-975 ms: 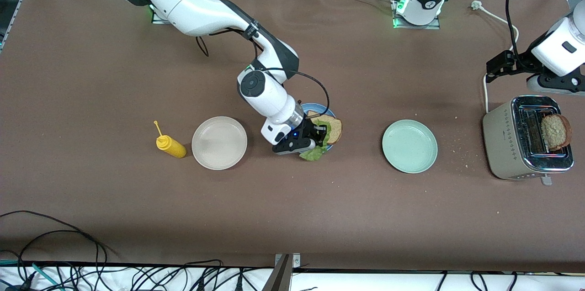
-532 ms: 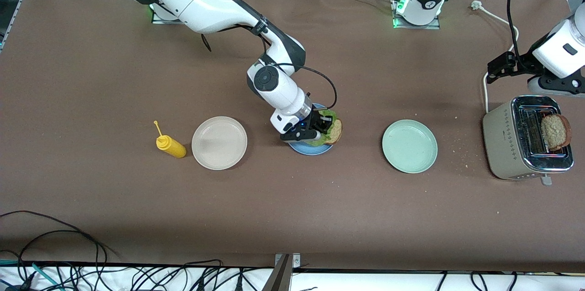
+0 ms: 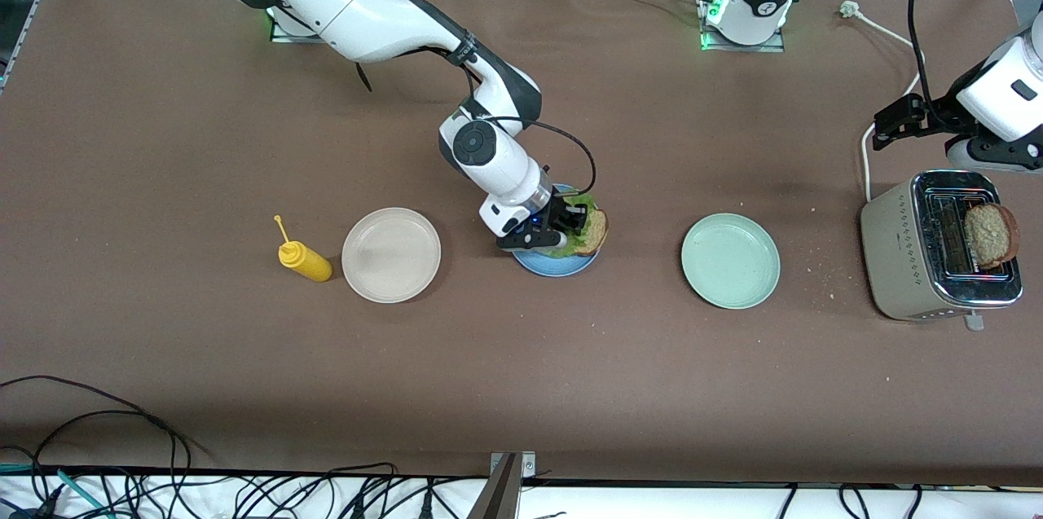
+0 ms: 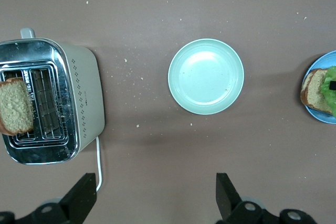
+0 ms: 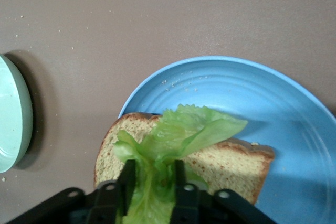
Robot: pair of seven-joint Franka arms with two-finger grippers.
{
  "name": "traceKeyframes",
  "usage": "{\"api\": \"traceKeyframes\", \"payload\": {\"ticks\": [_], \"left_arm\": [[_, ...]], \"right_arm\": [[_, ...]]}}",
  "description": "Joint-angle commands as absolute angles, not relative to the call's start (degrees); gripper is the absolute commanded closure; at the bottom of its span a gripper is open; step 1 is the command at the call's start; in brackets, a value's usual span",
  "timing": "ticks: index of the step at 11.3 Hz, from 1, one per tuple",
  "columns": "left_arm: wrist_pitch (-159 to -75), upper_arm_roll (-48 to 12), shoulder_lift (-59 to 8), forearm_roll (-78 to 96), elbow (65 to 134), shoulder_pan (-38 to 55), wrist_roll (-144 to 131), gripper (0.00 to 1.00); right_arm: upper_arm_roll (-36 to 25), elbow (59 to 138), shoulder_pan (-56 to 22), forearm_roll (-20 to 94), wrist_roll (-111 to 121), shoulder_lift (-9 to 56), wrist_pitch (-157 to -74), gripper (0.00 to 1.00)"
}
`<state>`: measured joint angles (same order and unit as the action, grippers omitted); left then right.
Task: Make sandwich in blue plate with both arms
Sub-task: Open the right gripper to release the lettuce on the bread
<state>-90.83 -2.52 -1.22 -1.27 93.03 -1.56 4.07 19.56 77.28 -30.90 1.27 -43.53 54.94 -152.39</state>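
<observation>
The blue plate (image 3: 554, 265) (image 5: 294, 119) sits mid-table with one brown bread slice (image 3: 597, 232) (image 5: 231, 163) lying on it. A ruffled green lettuce leaf (image 3: 580, 201) (image 5: 184, 129) drapes over that slice. My right gripper (image 3: 570, 226) (image 5: 152, 174) is low over the plate, its fingers on both sides of the bunched leaf and touching it. My left gripper (image 3: 892, 120) (image 4: 155, 198) hangs open and empty over the table beside the toaster. A second bread slice (image 3: 990, 234) (image 4: 16, 111) sticks out of the toaster (image 3: 904, 258) (image 4: 79, 87).
A mint-green plate (image 3: 731, 261) (image 4: 206, 76) lies between the blue plate and the toaster. A beige plate (image 3: 391, 254) and a yellow squeeze bottle (image 3: 305, 261) lie toward the right arm's end. The toaster's white cord (image 3: 865, 152) trails on the table. Crumbs are scattered near the toaster.
My right gripper carried the lettuce from the blue plate's near edge to over the bread slice. My left arm barely moved.
</observation>
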Motion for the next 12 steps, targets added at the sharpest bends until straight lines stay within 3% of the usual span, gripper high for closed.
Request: {"api": "traceKeyframes", "payload": {"ticks": [1, 6, 12], "left_arm": [[-89.9, -2.8, -1.3, -2.1, 92.5, -2.2, 5.5, 0.00], [-89.9, -2.8, -1.4, -2.1, 92.5, -2.4, 5.5, 0.00], [-89.9, -2.8, -1.4, -1.9, 92.5, -4.7, 5.5, 0.00]], "right_arm": [[19.5, 78.8, -30.7, 2.2, -44.3, 53.3, -152.8, 0.00], [19.6, 78.8, -29.7, 2.7, -44.1, 49.7, -149.7, 0.00], [19.4, 78.9, -17.9, 2.9, -27.6, 37.7, -122.4, 0.00]]}}
